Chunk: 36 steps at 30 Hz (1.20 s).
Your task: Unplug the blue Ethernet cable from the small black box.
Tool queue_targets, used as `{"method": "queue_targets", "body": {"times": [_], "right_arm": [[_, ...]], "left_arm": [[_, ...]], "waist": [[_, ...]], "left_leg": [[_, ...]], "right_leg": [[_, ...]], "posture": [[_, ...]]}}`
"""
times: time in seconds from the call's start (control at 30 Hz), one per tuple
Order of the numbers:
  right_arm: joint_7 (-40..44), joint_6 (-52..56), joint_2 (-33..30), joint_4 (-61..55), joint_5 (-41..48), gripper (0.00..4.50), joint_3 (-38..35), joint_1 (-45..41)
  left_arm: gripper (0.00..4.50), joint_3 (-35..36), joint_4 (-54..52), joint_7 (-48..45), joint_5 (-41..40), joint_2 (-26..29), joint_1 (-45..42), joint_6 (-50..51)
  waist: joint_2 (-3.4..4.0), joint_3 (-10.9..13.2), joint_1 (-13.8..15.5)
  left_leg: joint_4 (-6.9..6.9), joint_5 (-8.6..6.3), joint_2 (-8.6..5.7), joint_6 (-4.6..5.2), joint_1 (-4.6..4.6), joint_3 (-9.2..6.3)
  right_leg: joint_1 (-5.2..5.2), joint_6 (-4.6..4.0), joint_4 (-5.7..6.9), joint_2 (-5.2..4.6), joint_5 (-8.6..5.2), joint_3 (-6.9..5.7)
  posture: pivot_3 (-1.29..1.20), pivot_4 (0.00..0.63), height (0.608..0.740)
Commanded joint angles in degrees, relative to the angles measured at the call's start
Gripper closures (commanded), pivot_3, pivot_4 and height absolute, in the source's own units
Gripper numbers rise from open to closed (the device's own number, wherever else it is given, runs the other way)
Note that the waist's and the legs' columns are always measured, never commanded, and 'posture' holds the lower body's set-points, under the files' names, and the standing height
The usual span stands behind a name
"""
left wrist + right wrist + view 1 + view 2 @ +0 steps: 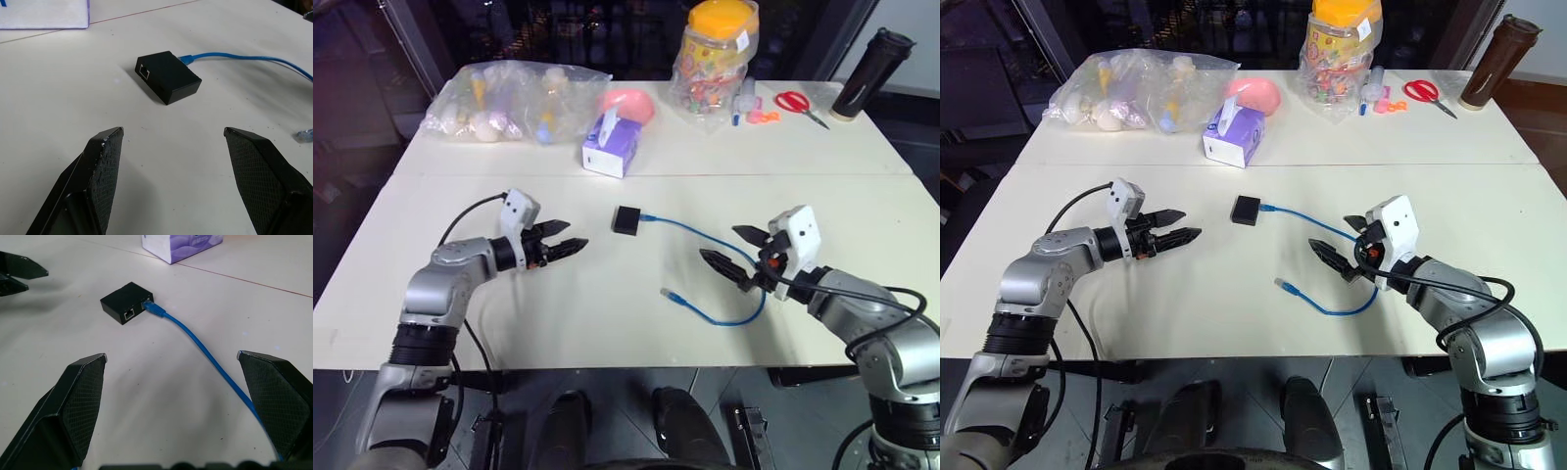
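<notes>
Both my pincers (570, 238) (724, 247) are hanging apart, empty. Small flat matte black plastic box (626, 219) is sitting between them, thin bright blue Ethernet cable (697, 232) plugged at its 3 o'clock; I'm planning to pin the box left, pull the plug straight right.

Small black box (626, 219) mid-table, cable (705, 238) plugged into its right side, tissue box (612, 145) behind.

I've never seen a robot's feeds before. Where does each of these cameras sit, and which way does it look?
Head, both eyes: look forward and down over the table; both arms show, left gripper and right gripper open.
Left wrist: looks along its fingers at the small black box.
Right wrist: looks along its fingers at the box and the plugged-in blue Ethernet cable.
All share box and cable.
</notes>
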Motion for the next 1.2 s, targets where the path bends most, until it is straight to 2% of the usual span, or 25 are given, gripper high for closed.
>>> {"method": "queue_targets", "body": {"times": [0.03, 0.43, 0.7, 0.77, 0.9, 1.03, 1.2], "right_arm": [[-0.5, -1.1, 0.3, -1.2, 0.3, 0.00, -1.2, -0.7], [-1.2, -1.7, 0.6, -0.4, -0.1, 0.00, -0.9, -1.0], [1.2, -4.8, 0.8, 5.0, -1.7, 0.00, 0.8, -5.0], [1.9, -6.5, 2.5, 10.0, -1.8, 0.00, 1.4, -8.3], [7.1, -12.9, 3.4, 23.8, -7.6, 0.00, 8.2, -16.8], [15.1, -23.5, 7.2, 49.7, -16.4, 0.00, 17.1, -32.0], [19.8, -34.7, 12.2, 73.8, -23.3, 0.00, 20.8, -44.1]], "left_arm": [[1.07, 1.2, -1.5, -0.1, -0.6, -0.2, -1.1, -0.7], [1.07, 0.2, 3.1, 1.0, 2.4, -0.9, -4.3, -4.4], [1.07, 0.7, 6.8, 0.8, 2.2, -2.4, -7.9, -5.1], [1.07, 0.6, 8.1, 1.0, 2.3, -3.0, -9.0, -5.0], [1.07, -2.5, 7.9, -5.9, 3.0, -0.2, -9.7, -5.1], [1.07, -5.9, 5.5, -18.0, 2.4, 8.4, -10.8, -2.1], [1.07, -4.5, 1.9, -17.7, 2.0, 11.6, -9.3, -0.3]], "waist": [[0.00, 0.0, 0.0], [0.00, 0.0, 0.0], [0.00, 0.0, 0.0], [0.00, 0.0, -0.2], [0.00, 0.0, -0.5], [0.02, 0.1, -1.6], [0.02, 0.1, -1.5]], "left_leg": [[0.00, 0.00, 0.00, 0.00, 0.00, 0.00], [0.00, 0.00, 0.00, 0.00, 0.00, 0.00], [0.01, 0.00, 0.00, 0.00, 0.01, 0.00], [0.02, 0.00, 0.00, 0.00, 0.01, 0.00], [0.03, 0.00, 0.00, 0.00, 0.06, 0.05], [-0.05, 0.01, 0.04, 0.00, 0.06, 0.10], [-0.17, 0.00, 0.03, 0.00, 0.00, 0.06]], "right_leg": [[0.00, 0.00, 0.00, 0.00, 0.00, 0.00], [0.00, 0.01, 0.01, 0.00, 0.01, 0.00], [0.00, 0.20, 0.03, 0.01, 0.11, 0.00], [0.01, 0.21, 0.03, 0.01, 0.12, -0.01], [0.01, 0.20, 0.06, 0.01, 0.14, 0.00], [-0.14, 0.21, 0.18, 0.07, 0.16, 0.01], [-0.22, 0.22, 0.27, 0.03, 0.15, -0.02]], "posture": [[0.00, 0.150, 0.739], [0.00, 0.150, 0.739], [0.00, 0.150, 0.739], [0.00, 0.150, 0.739], [0.00, 0.150, 0.739], [0.00, 0.150, 0.739], [0.00, 0.150, 0.739]]}}
